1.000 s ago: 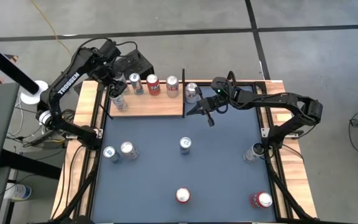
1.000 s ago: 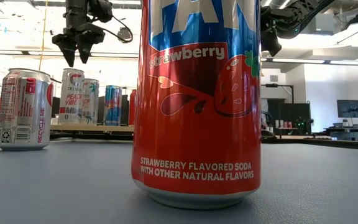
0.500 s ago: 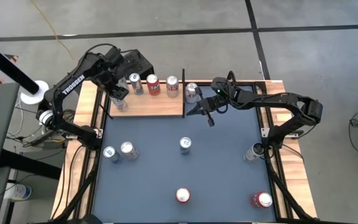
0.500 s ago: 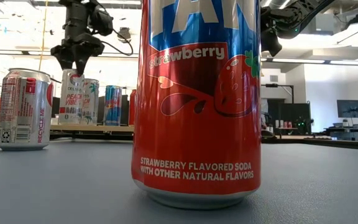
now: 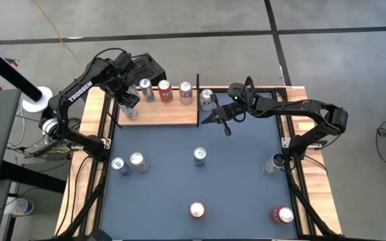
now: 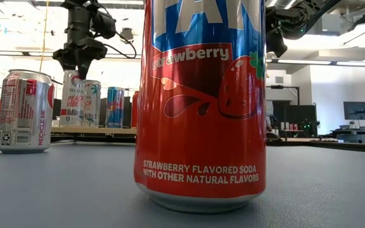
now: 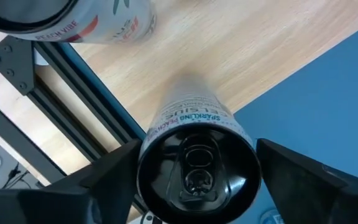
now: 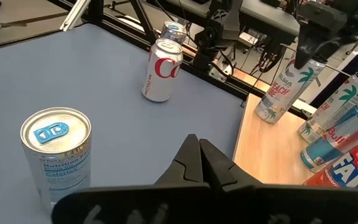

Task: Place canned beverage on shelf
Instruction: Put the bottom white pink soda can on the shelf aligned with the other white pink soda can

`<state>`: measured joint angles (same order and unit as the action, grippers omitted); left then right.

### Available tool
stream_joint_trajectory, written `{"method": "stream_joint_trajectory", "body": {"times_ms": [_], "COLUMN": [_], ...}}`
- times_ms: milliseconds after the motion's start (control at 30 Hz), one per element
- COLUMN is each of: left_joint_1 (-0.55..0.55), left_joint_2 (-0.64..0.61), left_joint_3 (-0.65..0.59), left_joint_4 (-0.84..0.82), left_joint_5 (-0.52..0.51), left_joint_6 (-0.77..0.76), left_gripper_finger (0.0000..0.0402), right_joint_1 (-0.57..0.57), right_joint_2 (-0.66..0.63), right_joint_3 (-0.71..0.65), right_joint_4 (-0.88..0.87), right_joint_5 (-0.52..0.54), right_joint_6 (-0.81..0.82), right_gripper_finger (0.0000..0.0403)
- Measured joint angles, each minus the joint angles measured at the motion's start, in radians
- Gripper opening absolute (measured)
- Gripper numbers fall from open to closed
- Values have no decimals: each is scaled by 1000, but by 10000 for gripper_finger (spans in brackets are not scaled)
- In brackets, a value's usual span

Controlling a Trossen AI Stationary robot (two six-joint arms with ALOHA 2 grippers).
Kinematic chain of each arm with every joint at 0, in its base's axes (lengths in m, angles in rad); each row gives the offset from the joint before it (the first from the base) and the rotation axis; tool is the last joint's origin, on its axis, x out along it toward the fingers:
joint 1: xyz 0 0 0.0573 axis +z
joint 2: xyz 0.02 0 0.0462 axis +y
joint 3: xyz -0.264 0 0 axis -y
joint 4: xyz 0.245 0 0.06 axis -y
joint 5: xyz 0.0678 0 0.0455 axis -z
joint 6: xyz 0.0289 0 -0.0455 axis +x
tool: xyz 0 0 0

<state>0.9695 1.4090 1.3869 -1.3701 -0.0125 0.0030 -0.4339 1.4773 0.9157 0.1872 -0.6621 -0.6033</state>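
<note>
While left gripper (image 6: 80,62) straddles "Peach Vibe" can (image 6: 73,98), "Strawberry" soda (image 6: 201,101) foreground

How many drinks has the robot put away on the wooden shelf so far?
Done: five upright cans stand on the light-brown wooden shelf. In hand: the left gripper is around a tall white can standing on that shelf; whether it grips is unclear. Left: several loose cans wait on the blue tabletop. The right gripper, shut, hovers beside the shelf.
</note>
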Motion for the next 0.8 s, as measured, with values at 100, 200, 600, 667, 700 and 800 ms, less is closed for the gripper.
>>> {"method": "stream_joint_trajectory", "body": {"times_ms": [100,200,600,667,700,800], "left_joint_1": [0,0,0,0,1,1], "left_joint_2": [0,-1,-1,-1,-1,-1], "left_joint_3": [0,0,0,0,0,0], "left_joint_4": [3,3,62,62,62,62], "left_joint_5": [0,0,-20,-23,-23,-23], "left_joint_6": [13,51,464,520,536,573], "left_gripper_finger": [265,242,258,254,254,255], "right_joint_1": [0,0,0,0,0,0], "right_joint_2": [0,0,0,0,0,0], "right_joint_3": [0,0,0,0,0,0], "right_joint_4": [0,0,-4,-6,-7,-7], "right_joint_5": [0,0,0,0,0,0], "right_joint_6": [0,0,1,1,1,1], "right_gripper_finger": [0,0,0,0,0,0]}}
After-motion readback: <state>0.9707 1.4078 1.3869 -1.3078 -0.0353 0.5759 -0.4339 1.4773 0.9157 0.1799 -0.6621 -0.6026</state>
